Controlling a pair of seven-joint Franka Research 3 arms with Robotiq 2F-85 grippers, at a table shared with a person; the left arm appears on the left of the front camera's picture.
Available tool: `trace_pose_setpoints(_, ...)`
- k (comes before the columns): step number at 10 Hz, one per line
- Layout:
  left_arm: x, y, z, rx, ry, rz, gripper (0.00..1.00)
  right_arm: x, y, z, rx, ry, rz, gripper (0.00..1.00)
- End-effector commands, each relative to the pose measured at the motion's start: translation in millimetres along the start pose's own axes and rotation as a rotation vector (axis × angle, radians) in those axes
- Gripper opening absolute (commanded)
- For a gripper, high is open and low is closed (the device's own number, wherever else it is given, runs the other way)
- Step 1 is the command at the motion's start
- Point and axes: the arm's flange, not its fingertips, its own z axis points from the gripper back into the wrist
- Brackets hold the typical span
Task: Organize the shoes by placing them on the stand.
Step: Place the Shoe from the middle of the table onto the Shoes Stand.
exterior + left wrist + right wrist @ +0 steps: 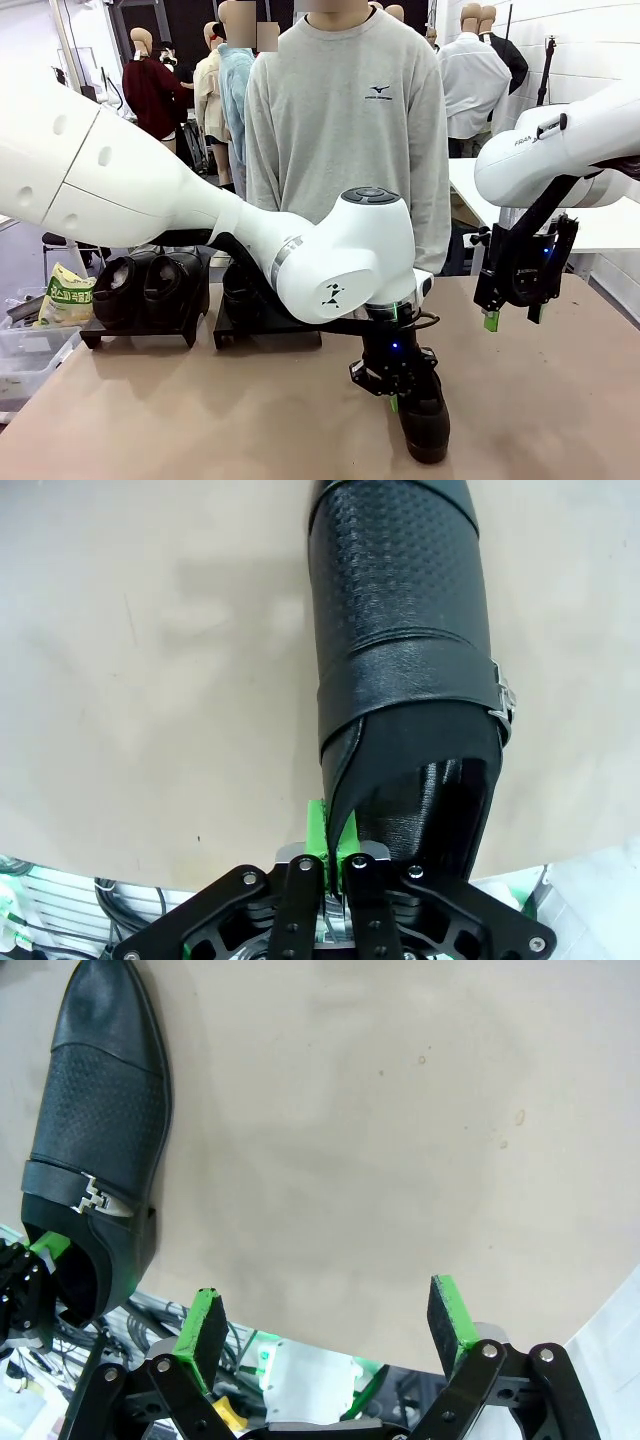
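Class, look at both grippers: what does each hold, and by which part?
The left gripper is shut on the black shoe, pinching the rim of its opening at the heel end. The right gripper is open, holding nothing.

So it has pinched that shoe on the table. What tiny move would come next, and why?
Probably a short lift straight up. The left gripper is shut on the heel edge of the shoe, which lies on the table, so it must clear the surface before travelling to the stand, where other shoes sit. The right gripper hangs open, away from it.
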Motion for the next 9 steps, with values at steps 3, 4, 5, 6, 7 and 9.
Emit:
trace_pose_setpoints(3,-4.7,36.5,94.1,-0.115,-0.102,-0.075,0.0,0.9,-0.1,3.0,-0.022,0.013,-0.013,1.0)
trace_pose_setpoints(4,2.3,52.3,116.5,-0.129,-0.183,-0.109,0.0,0.9,-0.1,3.0,-0.022,0.013,-0.013,1.0)
trace_pose_setpoints(5,20.1,71.4,131.4,-0.125,-0.297,-0.165,0.0,0.9,-0.1,3.0,-0.022,0.013,-0.013,1.0)
trace_pose_setpoints(6,41.2,90.6,134.8,-0.081,-0.338,-0.174,0.0,0.9,-0.1,3.0,-0.022,0.013,-0.013,1.0)
trace_pose_setpoints(7,58.6,107.7,137.3,-0.057,-0.368,-0.174,0.0,0.9,-0.1,3.0,-0.022,0.013,-0.013,1.0)
trace_pose_setpoints(9,74.2,129.1,138.4,-0.084,-0.448,-0.179,0.0,0.9,-0.1,3.0,-0.022,0.013,-0.013,1.0)
